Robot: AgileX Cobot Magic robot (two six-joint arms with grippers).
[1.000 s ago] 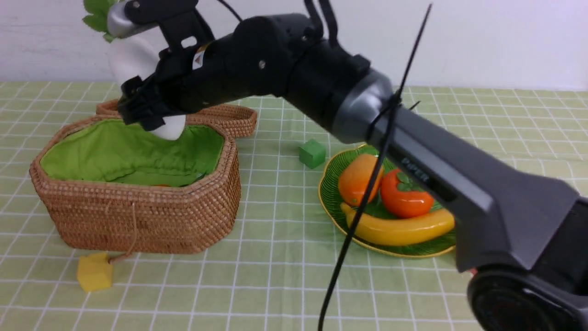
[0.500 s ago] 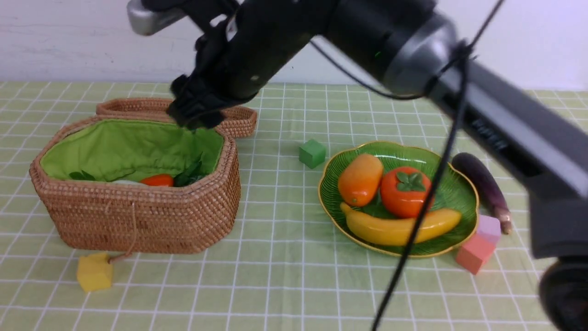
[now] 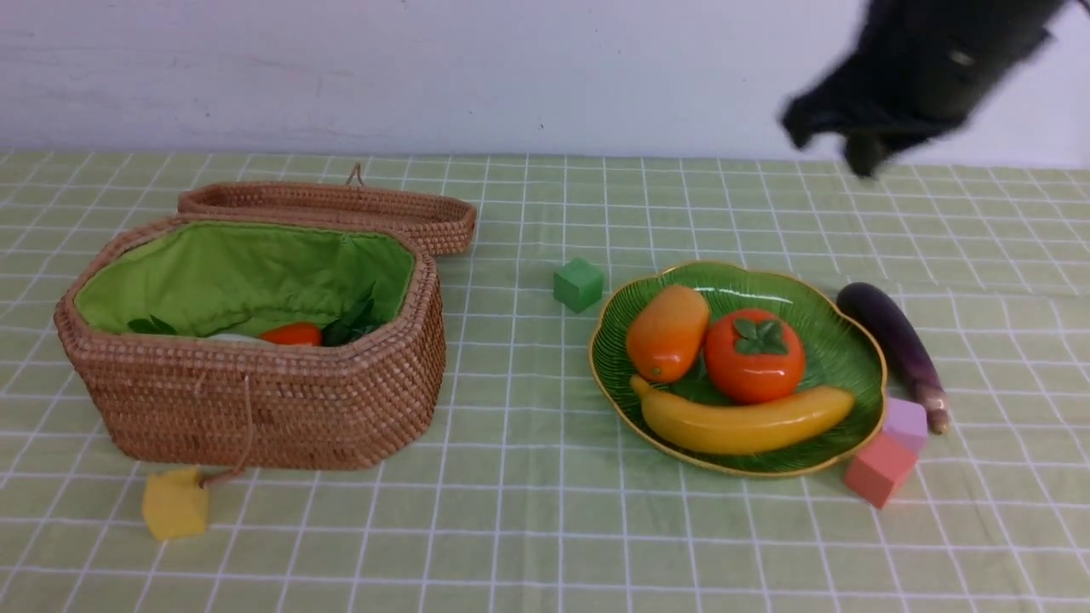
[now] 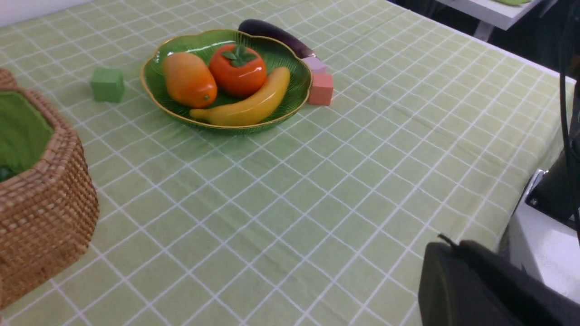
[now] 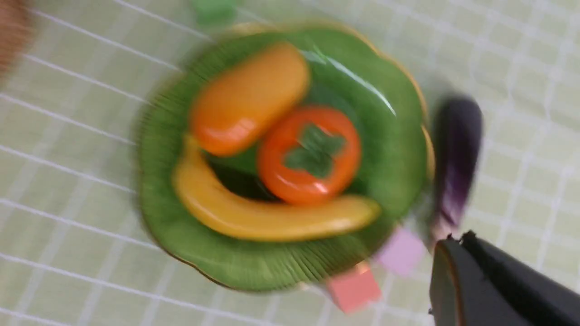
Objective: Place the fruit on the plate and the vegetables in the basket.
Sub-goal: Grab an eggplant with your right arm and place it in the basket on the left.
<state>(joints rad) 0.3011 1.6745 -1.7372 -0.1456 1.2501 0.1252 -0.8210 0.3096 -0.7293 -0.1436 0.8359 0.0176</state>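
Overhead, our right end effector (image 3: 860, 140) hangs closed and empty; the left is closed too. We see fruit (image 3: 754, 366) on the plate (image 3: 839, 353), carrot (image 3: 291, 334) in the basket (image 3: 255, 409), eggplant (image 3: 894, 340) on the desk (image 3: 528, 528) just beside the plate.

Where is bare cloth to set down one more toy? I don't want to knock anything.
Open cloth lies between the basket and the plate, nearer than the green cube, and along the near edge. It's crowded right of the plate: eggplant, pink cube, lilac cube.
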